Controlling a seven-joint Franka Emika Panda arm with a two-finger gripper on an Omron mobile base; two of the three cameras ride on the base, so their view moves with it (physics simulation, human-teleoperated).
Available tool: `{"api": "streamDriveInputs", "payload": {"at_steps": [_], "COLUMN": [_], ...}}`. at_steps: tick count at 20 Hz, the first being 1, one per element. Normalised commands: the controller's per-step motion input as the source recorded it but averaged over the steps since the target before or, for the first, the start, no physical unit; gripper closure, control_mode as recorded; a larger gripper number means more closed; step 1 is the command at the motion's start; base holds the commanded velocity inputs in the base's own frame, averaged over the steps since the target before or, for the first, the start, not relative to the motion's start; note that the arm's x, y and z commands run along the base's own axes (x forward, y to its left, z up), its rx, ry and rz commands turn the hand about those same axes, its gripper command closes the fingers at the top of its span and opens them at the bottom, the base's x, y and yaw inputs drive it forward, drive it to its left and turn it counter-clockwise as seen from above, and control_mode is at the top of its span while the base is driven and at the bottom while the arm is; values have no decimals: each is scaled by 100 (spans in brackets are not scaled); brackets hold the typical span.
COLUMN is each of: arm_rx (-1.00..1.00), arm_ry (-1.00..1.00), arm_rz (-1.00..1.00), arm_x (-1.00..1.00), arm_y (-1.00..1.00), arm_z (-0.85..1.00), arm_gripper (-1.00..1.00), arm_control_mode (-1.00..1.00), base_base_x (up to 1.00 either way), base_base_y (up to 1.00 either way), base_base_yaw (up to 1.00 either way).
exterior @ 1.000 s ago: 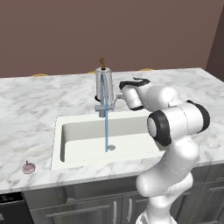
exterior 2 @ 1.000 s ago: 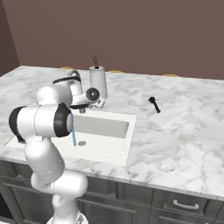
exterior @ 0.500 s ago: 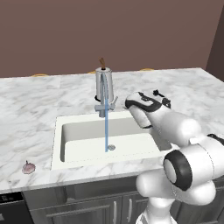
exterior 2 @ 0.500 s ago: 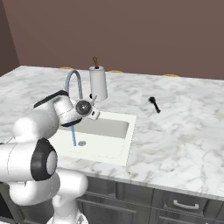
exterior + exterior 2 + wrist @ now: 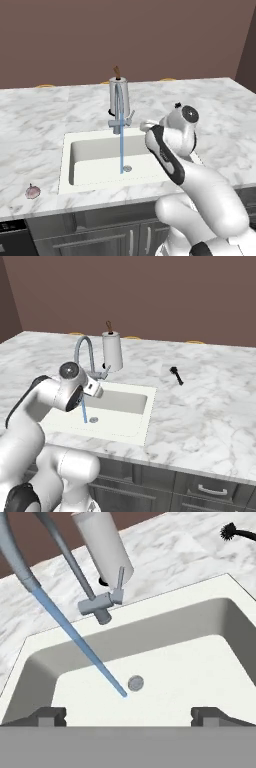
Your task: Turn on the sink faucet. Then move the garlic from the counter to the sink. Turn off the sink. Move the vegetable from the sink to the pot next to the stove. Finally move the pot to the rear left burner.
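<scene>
1. In your hand view the fingers (image 5: pixel 48 716) stand wide apart, empty, above the sink (image 5: pixel 150 627); water runs from the sink faucet (image 5: pixel 95 604).
2. Your left base view shows the garlic (image 5: pixel 32 191) on the surface (image 5: pixel 30 145), left of the sink.
3. Your right base view shows a black brush (image 5: pixel 176 375).

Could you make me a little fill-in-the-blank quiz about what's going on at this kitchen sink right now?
1. A blue stream of ____ runs from the sink faucet into the sink.
2. The garlic lies on the ____, left of the basin.
3. The gripper hangs above the sink with its jaws ____.
4. The stream lands beside the round metal ____.

Missing words: water; counter; open; drain
</scene>
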Motion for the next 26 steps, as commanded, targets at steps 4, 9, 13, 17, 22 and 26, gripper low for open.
{"api": "streamDriveInputs", "payload": {"at_steps": [4,9,13,17,22,26], "arm_rx": [-8,-1,-1,-3,-6,-9], "arm_ry": [36,16,7,23,26,20], "arm_rz": [0,0,10,16,18,20], "arm_x": [-68,-69,-72,-25,-8,-2], "arm_y": [42,73,57,96,100,100], "arm_z": [41,-13,-17,0,0,-12], "arm_gripper": [-100,-100,-100,-100,-100,-100], "arm_control_mode": [-100,-100,-100,-100,-100,-100], "base_base_x": [0,0,0,0,0,0], "base_base_y": [0,0,0,0,0,0], "base_base_yaw": [0,0,0,0,0,0]}}
